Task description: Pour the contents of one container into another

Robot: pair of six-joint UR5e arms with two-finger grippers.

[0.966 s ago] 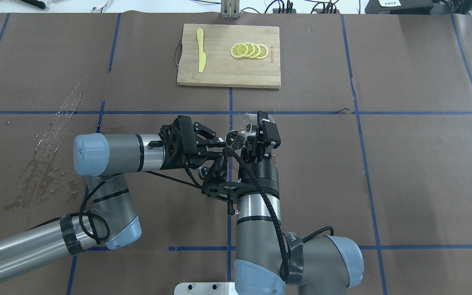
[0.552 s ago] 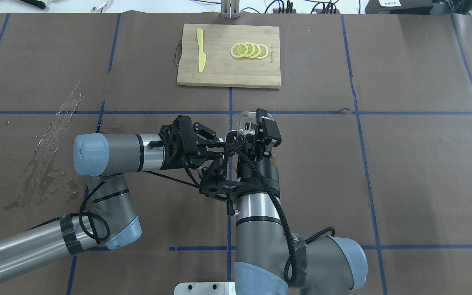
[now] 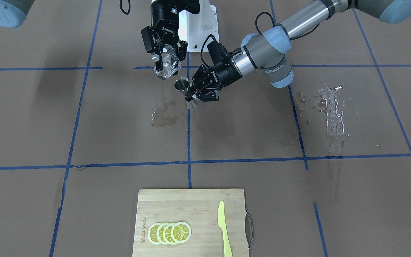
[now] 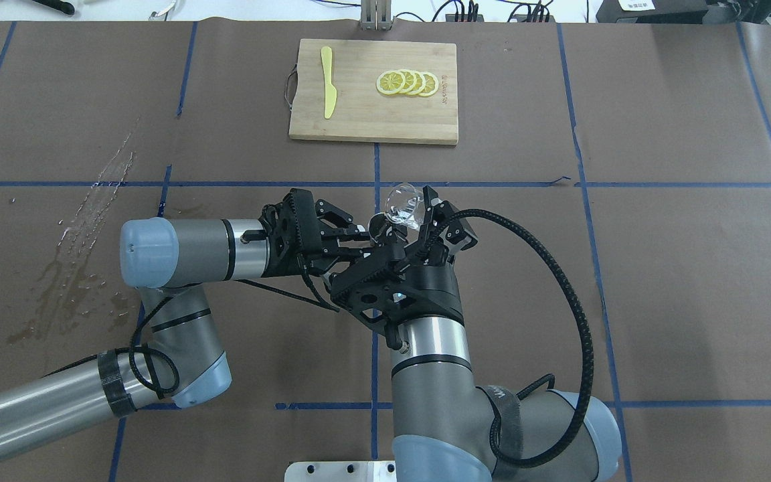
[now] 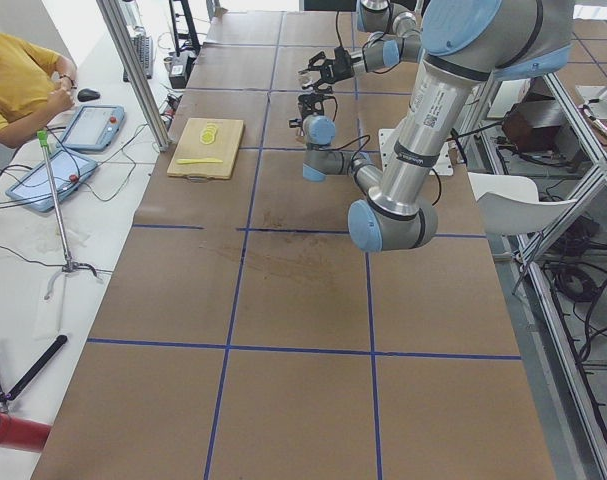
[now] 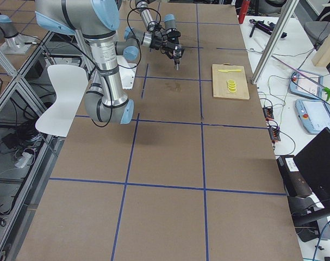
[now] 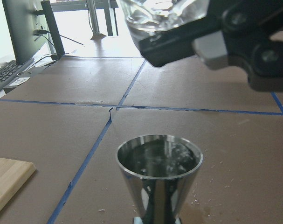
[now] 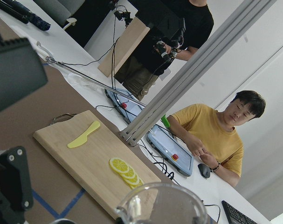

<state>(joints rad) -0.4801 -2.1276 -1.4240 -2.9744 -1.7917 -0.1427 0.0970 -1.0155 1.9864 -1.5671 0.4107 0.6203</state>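
Overhead exterior showed the right claw (image 4: pixel 420 213) pinching the glass (image 4: pixel 403 204), which was tipped with its mouth toward the jigger (image 4: pixel 379 226). The left claw (image 4: pixel 367 242) was pressed onto the jigger's narrow waist and held it upright, just beside and below the glass. From the left wrist, the glass (image 7: pixel 162 11) hung close above the jigger (image 7: pixel 160 172), whose upper cup held rippled clear liquid. Both were near the middle of the counter (image 4: pixel 660 281), above a wet patch (image 3: pixel 163 117). A board (image 4: pixel 372 94) with lemon slices (image 4: pixel 407 82) and a yellow knife (image 4: pixel 328 80) lay well apart.
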